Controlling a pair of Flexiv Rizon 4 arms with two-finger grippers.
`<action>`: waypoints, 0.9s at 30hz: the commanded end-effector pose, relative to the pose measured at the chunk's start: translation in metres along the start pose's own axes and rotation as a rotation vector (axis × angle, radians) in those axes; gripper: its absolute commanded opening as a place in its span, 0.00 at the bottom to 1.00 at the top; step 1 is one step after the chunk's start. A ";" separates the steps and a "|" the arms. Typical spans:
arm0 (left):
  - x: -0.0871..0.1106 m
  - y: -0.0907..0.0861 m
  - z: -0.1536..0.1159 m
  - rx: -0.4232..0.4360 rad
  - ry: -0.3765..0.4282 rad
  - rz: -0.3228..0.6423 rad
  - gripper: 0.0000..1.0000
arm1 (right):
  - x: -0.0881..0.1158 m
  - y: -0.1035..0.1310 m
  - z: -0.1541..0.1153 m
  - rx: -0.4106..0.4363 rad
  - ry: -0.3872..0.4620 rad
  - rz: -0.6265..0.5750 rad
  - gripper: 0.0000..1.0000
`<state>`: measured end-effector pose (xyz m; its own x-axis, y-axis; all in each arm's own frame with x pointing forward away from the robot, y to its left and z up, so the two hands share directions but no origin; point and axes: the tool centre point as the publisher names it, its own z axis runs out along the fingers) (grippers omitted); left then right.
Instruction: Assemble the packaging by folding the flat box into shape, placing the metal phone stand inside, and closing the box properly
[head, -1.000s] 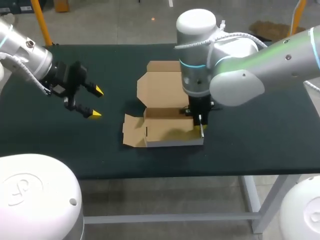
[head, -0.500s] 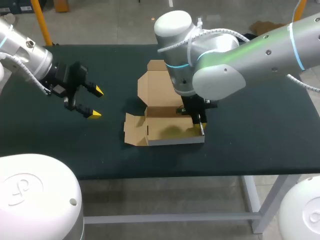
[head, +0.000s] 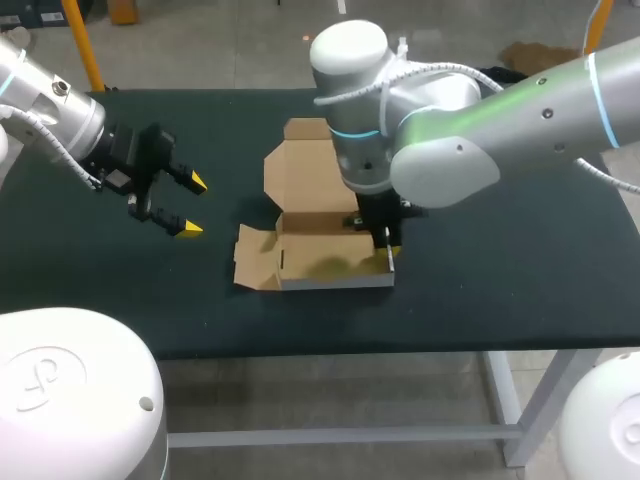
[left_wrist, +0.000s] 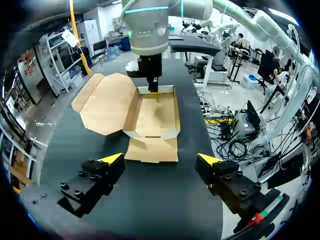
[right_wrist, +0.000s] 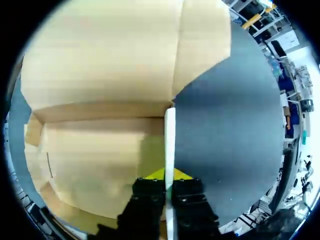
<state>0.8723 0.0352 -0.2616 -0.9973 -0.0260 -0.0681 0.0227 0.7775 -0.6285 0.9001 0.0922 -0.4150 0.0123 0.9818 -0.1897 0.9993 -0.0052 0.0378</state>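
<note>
The brown cardboard box (head: 325, 258) stands half-formed mid-table, its lid (head: 305, 170) lying open toward the back and a side flap (head: 252, 262) flat at its left. My right gripper (head: 388, 256) comes straight down and is shut on the box's right side wall (right_wrist: 169, 140). In the right wrist view my right gripper (right_wrist: 169, 176) pinches that thin wall, with the box's empty floor (right_wrist: 95, 155) beside it. My left gripper (head: 192, 205) hangs open well left of the box. From its wrist, my left gripper (left_wrist: 160, 160) faces the box (left_wrist: 152, 112). No phone stand is visible.
The dark green table (head: 500, 250) carries nothing else in view. Its front edge (head: 400, 345) runs close below the box. There is bare cloth left and right of the box.
My right arm has dragged the box a little to the left by its side wall. The left arm has kept still.
</note>
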 end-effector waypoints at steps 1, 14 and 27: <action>0.000 0.000 0.000 -0.002 0.003 0.000 1.00 | -0.014 -0.008 -0.001 -0.050 0.153 -0.020 0.00; 0.000 0.000 0.000 -0.002 0.003 0.000 1.00 | -0.009 -0.006 0.005 -0.041 0.210 -0.026 0.00; 0.000 0.000 0.000 -0.002 0.003 0.000 1.00 | -0.009 -0.002 0.006 -0.013 0.194 -0.014 0.00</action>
<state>0.8723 0.0352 -0.2616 -0.9974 -0.0258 -0.0680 0.0227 0.7775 -0.6285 0.8946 0.0794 -0.4212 -0.0111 0.9999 0.0118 0.9981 0.0104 0.0613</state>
